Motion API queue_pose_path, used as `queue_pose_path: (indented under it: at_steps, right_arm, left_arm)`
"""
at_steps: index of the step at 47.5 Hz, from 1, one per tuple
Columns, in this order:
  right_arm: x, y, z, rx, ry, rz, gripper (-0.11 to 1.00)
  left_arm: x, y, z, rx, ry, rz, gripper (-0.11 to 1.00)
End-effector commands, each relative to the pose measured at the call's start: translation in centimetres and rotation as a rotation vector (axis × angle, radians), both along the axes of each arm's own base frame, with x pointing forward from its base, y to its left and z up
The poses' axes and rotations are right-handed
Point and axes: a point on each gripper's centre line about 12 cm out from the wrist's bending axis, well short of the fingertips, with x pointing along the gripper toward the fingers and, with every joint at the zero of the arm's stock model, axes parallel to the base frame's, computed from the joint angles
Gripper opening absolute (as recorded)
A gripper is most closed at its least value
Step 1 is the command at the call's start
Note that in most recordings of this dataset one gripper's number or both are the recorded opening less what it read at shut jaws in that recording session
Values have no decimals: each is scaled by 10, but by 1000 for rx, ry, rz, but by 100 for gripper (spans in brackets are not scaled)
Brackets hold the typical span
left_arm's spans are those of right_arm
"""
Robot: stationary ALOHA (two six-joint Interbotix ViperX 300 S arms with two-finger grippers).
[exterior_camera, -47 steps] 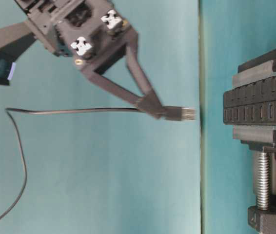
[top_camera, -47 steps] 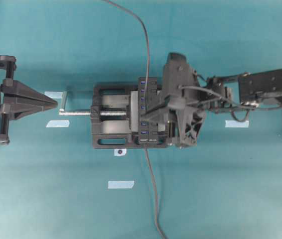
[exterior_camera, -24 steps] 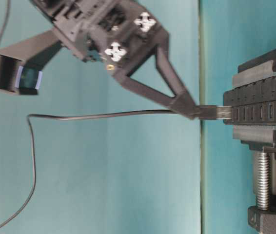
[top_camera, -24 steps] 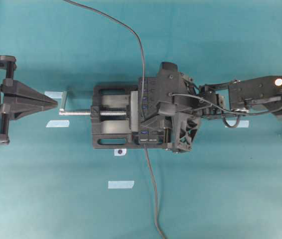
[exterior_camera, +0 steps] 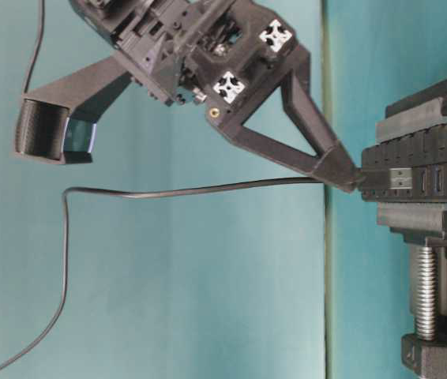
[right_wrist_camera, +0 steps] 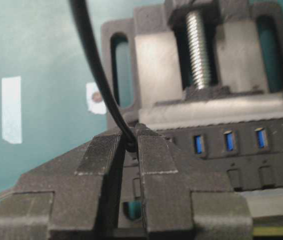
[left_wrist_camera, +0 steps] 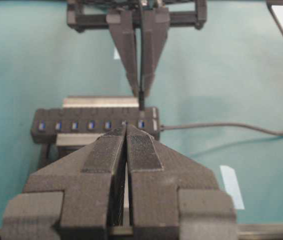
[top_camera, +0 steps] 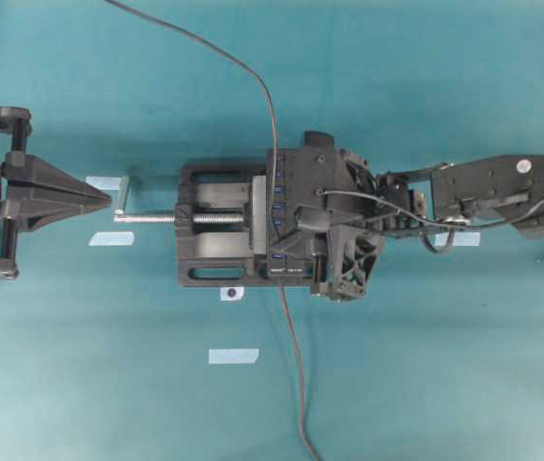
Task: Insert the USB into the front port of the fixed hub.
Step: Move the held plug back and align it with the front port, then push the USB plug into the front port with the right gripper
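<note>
The small black USB plug on its thin dark grey cable sits just short of the ports of the long black blue-ported hub, its metal tip still bare. The right gripper, jaws nearly closed, pinches the plug. Around the black vise teal table lies open; the left gripper, closed and empty, waits apart.

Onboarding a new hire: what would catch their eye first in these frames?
First, the right end effector at the fixed hub, shut on the USB, whose plug is still short of the ports near the hub's labelled end. Next, the black vise with its silver screw clamping the hub mid-table. The left end effector sits shut and apart at the table's left edge, holding nothing.
</note>
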Motion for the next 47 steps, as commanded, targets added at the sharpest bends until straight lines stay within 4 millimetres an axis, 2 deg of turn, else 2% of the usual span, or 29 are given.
queue_pose_path:
  at_steps: [1,47]
  right_arm:
    - [3,5,10,17,-36,-2,7]
    - [7,2,-4,12,-21,-7,7]
  left_arm:
    - [2,0,5,1,-17,-2,0]
    - [1,0,4,1,-14,-2,0]
